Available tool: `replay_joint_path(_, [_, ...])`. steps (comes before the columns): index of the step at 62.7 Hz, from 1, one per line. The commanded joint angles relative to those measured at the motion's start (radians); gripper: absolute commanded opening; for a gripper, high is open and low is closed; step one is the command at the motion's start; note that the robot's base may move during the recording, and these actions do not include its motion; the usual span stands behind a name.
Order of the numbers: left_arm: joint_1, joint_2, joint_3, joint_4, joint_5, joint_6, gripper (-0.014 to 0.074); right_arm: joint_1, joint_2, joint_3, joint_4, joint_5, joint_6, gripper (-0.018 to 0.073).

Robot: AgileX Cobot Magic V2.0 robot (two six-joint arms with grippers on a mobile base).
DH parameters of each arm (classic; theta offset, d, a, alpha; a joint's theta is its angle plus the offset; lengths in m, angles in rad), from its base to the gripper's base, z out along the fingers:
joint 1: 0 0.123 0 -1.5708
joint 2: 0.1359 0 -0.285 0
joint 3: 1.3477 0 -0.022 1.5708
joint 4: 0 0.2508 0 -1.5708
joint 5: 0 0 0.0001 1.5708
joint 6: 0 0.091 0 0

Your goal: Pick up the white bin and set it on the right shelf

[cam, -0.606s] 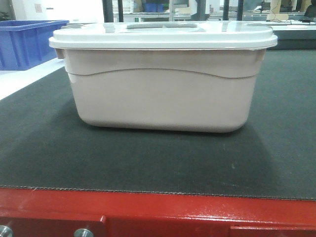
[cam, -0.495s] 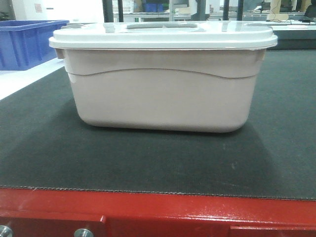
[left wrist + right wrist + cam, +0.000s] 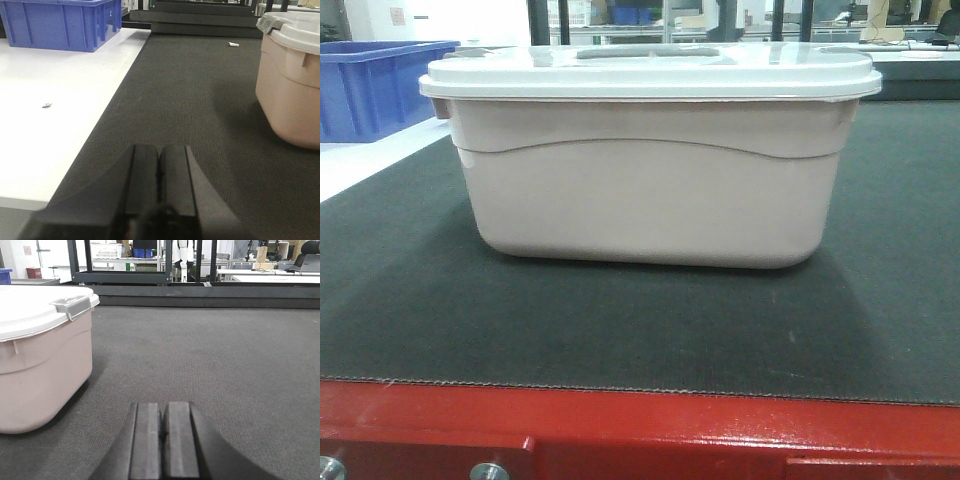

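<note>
The white bin (image 3: 645, 180), a pinkish-beige tub with a flat white lid and grey handle, stands on the dark mat in the middle of the front view. In the left wrist view the white bin (image 3: 290, 85) is at the right edge, and my left gripper (image 3: 159, 149) is shut, low over the mat, well to its left. In the right wrist view the white bin (image 3: 42, 365) fills the left side, with my right gripper (image 3: 162, 405) shut and empty to its right. The right shelf is out of view.
A blue crate (image 3: 375, 85) sits on a white surface (image 3: 50, 110) left of the dark mat (image 3: 640, 320). The table's red front edge (image 3: 640, 425) runs along the bottom. Black frames (image 3: 125, 275) and benches stand beyond the mat. A small white scrap (image 3: 233, 44) lies on the mat.
</note>
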Motion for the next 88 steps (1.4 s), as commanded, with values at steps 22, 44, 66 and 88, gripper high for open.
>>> replay_joint_path(22, [0.002, -0.012, 0.022, -0.005, -0.165, -0.006, -0.0118, 0.000, -0.007, -0.004, -0.002, -0.123, -0.005, 0.0076])
replay_joint_path(44, [0.002, -0.006, -0.016, -0.082, -0.349, -0.006, -0.0118, 0.000, -0.006, -0.042, 0.013, -0.135, -0.005, 0.0076])
replay_joint_path(66, [0.002, 0.119, -0.470, 0.030, -0.089, -0.006, -0.0113, 0.000, 0.122, -0.420, 0.040, -0.071, -0.005, 0.0084])
replay_joint_path(88, [-0.009, 0.398, -0.729, -0.014, 0.045, -0.006, 0.0155, 0.000, 0.452, -0.690, 0.056, -0.028, -0.005, 0.0443])
